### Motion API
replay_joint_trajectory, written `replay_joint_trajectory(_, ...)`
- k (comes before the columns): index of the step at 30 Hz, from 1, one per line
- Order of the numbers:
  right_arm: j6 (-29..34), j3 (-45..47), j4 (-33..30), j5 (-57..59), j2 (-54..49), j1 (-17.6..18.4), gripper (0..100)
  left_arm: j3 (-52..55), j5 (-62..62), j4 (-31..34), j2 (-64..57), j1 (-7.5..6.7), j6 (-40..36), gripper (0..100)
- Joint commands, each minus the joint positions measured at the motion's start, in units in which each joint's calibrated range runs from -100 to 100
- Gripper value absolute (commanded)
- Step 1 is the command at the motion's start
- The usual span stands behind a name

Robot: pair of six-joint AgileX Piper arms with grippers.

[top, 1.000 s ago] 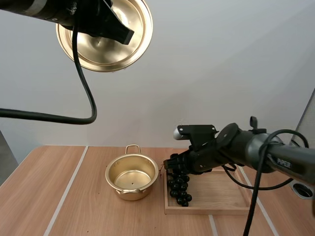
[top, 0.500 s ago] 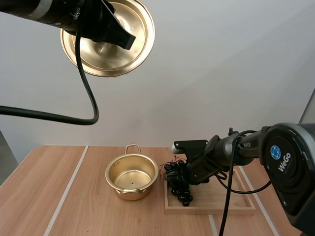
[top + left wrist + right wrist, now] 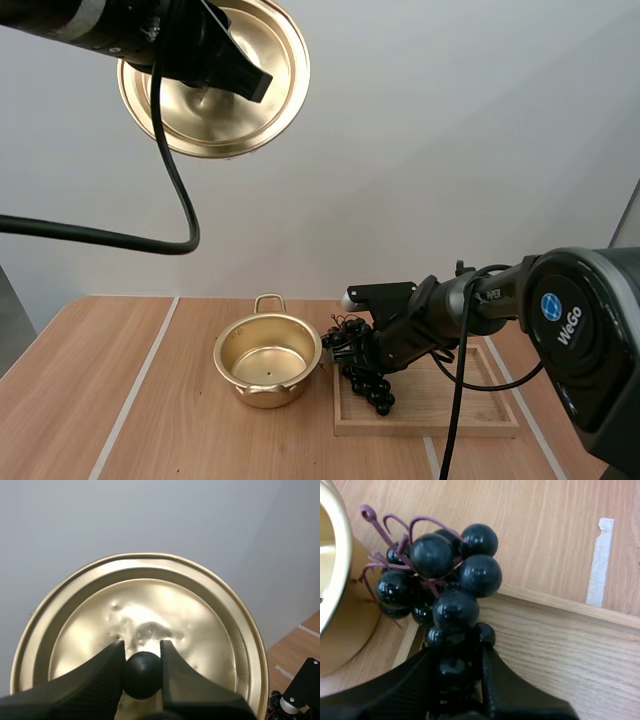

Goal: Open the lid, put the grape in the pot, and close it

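L tool (image 3: 142, 655) clamped on lid (image 3: 210, 630) knob (image 3: 142, 677), up high. R tool (image 3: 459, 660) pinching grapes (image 3: 455, 611) low; risk: floppy top catches pot (image 3: 268, 358) rim beside tool, or grip slips.

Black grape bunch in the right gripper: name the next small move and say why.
Probably lift the bunch of black grapes and carry it left over the open golden metal pot. The right gripper pinches it at the wooden tray's left edge, right beside the pot, while the left gripper holds the golden lid by its black knob high above.
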Motion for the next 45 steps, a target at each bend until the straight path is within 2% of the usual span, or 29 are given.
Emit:
replay_joint_trajectory(1,-0.69,0.46,-1.17,1.26,-0.18,0.03,0,-0.51,-0.56,-0.73,0.09,0.13,-0.47,0)
replay_joint_trajectory(10,-0.69,0.14,-1.17,1.11,-13.37,0.03,0,-0.51,-3.94,-0.73,-0.47,0.13,-0.47,0)
replay_joint_trajectory(19,-0.69,-7.03,-0.79,8.11,-22.08,1.23,0,-3.37,-6.69,-0.94,-2.35,0.13,-0.47,0)
replay_joint_trajectory(26,-0.69,-10.50,0.09,10.69,-22.15,7.09,0,-5.69,-9.13,-0.94,-4.57,0.13,-0.47,0)
replay_joint_trajectory(34,-0.69,-10.50,-0.57,6.53,-20.89,12.83,0,-5.69,-13.36,-0.94,-6.32,0.13,-0.47,0)
replay_joint_trajectory(41,-0.69,-10.50,-1.34,0.50,-13.08,15.28,0,-5.69,-13.80,-0.94,-6.87,0.13,-0.47,0)
replay_joint_trajectory(45,-0.69,-12.89,-3.36,-0.24,-8.35,15.30,0,-5.69,-13.80,-0.94,-6.87,0.13,-0.47,0)
